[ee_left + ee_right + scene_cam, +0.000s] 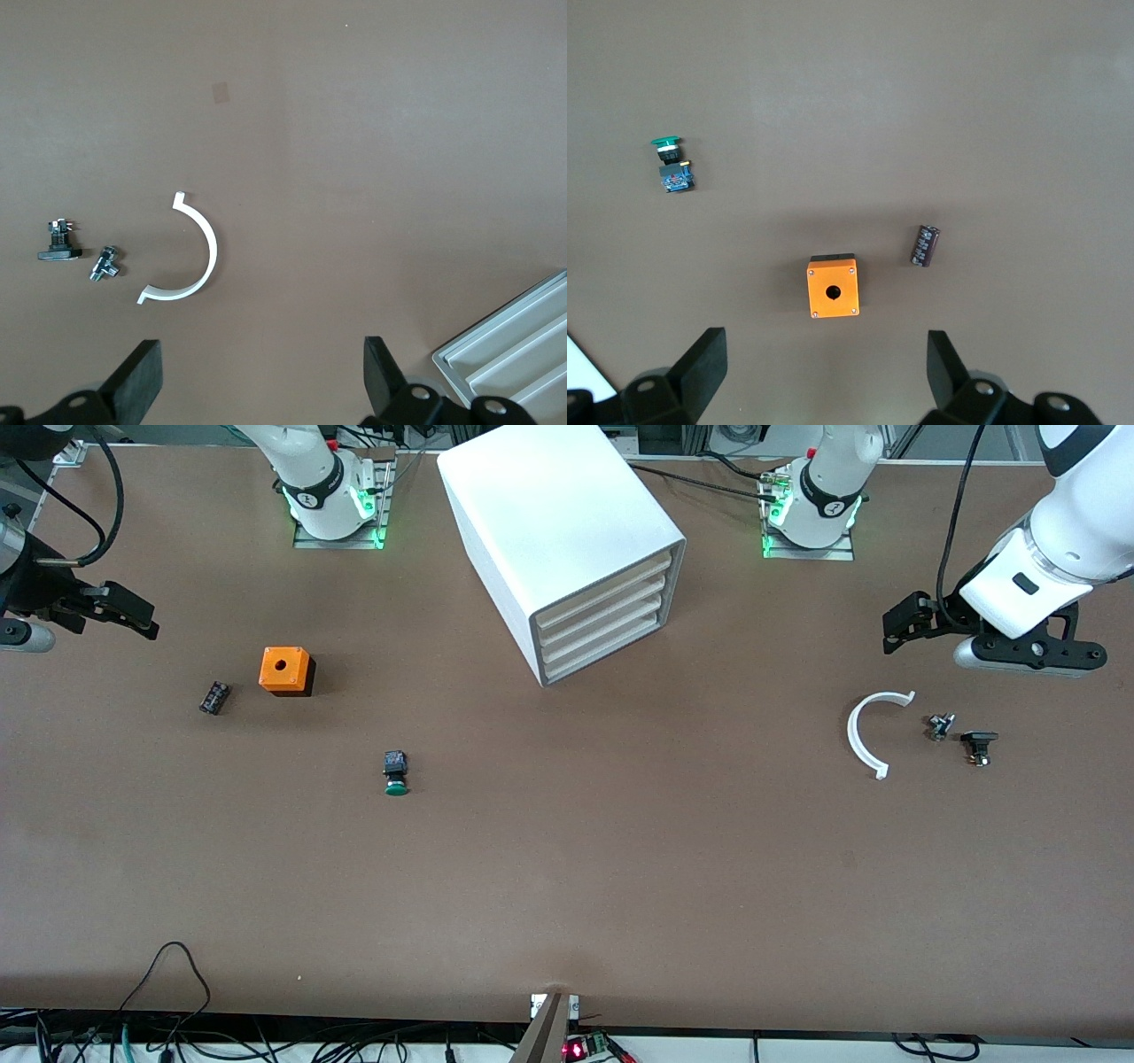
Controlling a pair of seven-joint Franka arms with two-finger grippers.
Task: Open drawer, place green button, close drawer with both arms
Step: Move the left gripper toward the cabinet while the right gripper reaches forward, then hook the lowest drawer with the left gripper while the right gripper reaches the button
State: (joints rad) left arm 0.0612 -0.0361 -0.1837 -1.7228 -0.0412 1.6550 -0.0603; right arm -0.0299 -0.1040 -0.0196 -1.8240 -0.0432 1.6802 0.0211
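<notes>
The left gripper (899, 624) hangs in the air at the left arm's end of the table, fingers (142, 376) spread wide and empty, over bare table beside a white curved piece (864, 735) and 2 small metal parts (941, 726). The right gripper (133, 615) hovers at the right arm's end, wide open and empty, above the orange cube (833, 288) and a black ribbed part (925, 245). The button (395, 772) lies on the table, well apart from both grippers. The drawer (611, 653), lowest of 4 in the white cabinet (549, 514), sits shut. Both arms are partly cut off by the front view's edges.
</notes>
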